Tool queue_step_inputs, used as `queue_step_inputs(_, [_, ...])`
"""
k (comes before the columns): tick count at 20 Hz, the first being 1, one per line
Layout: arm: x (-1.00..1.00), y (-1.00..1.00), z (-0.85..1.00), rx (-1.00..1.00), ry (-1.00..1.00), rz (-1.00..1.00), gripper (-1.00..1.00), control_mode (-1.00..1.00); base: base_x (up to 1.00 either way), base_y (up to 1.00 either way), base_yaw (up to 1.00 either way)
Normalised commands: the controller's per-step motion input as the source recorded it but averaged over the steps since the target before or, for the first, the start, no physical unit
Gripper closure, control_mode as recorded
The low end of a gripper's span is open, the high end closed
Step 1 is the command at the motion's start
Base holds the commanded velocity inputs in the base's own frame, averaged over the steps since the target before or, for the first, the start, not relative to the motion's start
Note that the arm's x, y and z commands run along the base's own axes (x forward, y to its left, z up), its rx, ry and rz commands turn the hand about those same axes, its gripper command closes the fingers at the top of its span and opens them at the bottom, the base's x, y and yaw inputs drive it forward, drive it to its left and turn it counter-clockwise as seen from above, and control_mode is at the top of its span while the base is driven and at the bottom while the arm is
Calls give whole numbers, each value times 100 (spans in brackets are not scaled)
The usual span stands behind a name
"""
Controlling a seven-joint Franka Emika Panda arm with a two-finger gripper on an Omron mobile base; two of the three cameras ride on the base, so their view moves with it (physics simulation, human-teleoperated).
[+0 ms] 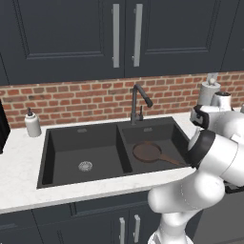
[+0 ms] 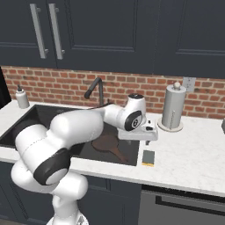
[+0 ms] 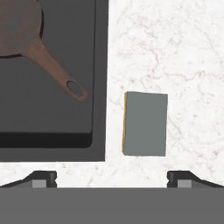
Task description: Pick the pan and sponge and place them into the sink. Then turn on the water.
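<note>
My fingers (image 3: 112, 178) stand wide apart, one tip at the lower left and one at the lower right of the hand view, holding nothing. Between them and a little above lies the sponge (image 3: 145, 124), grey face up with a yellow edge showing along its left side, flat on the white marble tabletop (image 3: 175, 52). In the right base view the sponge (image 2: 148, 157) sits right of centre, just beside the sink's right rim, with my hand above it. The pan (image 1: 147, 152) lies in the right basin of the sink (image 1: 47, 157), its handle pointing toward the lower right of the left base view. In the hand view the pan (image 3: 19, 30) is at the upper left. The faucet (image 1: 139, 100) stands behind the basins' divider.
</note>
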Motion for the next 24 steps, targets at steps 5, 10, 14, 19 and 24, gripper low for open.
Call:
queue_step_inputs(5, [-3,-3,-10,0,0,0,-100,-100,0,0,0])
queue_step_inputs(10, [0,-4,-11,0,1,0,-100,-100,0,0,0])
queue_step_inputs(14, [0,-19,-4,0,1,0,-100,-100,0,0,0])
queue_step_inputs(19, [0,-14,-13,0,3,0,-100,-100,0,0,0])
queue_step_inputs(24, [0,-2,-27,0,6,0,-100,-100,0,0,0])
